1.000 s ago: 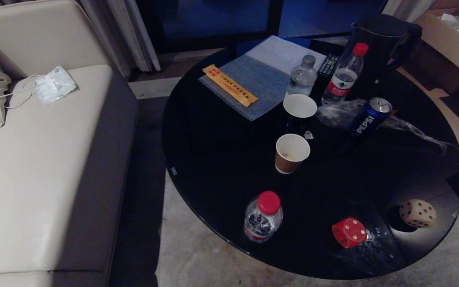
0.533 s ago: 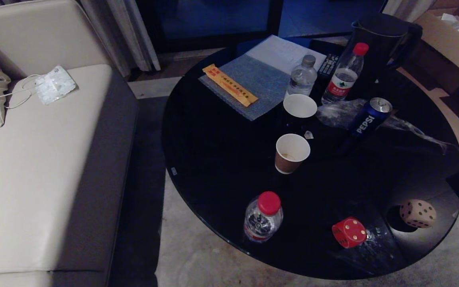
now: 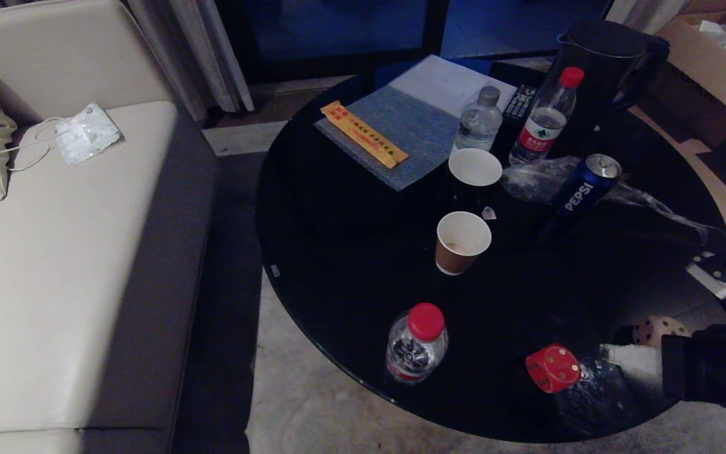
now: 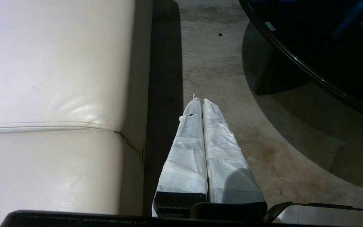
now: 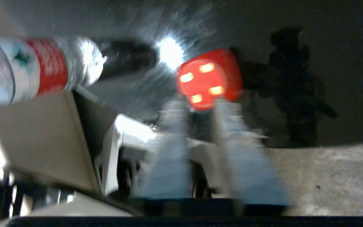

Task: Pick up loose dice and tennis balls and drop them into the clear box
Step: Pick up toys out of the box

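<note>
In the head view I see the red die (image 3: 553, 367) at the lower right of the frame on the black round table (image 3: 338, 252), the beige die (image 3: 656, 328) just right of it half hidden behind my right gripper (image 3: 615, 354). The left wrist view shows my left gripper (image 4: 200, 102) pressed shut over the floor beside the sofa (image 4: 52, 94). In the right wrist view the red die (image 5: 210, 78) sits centre frame just beyond my right gripper (image 5: 200, 105), whose fingers stand slightly apart and empty; I judge it light, rigid and a little slick, best pinched across two opposite flat faces.
</note>
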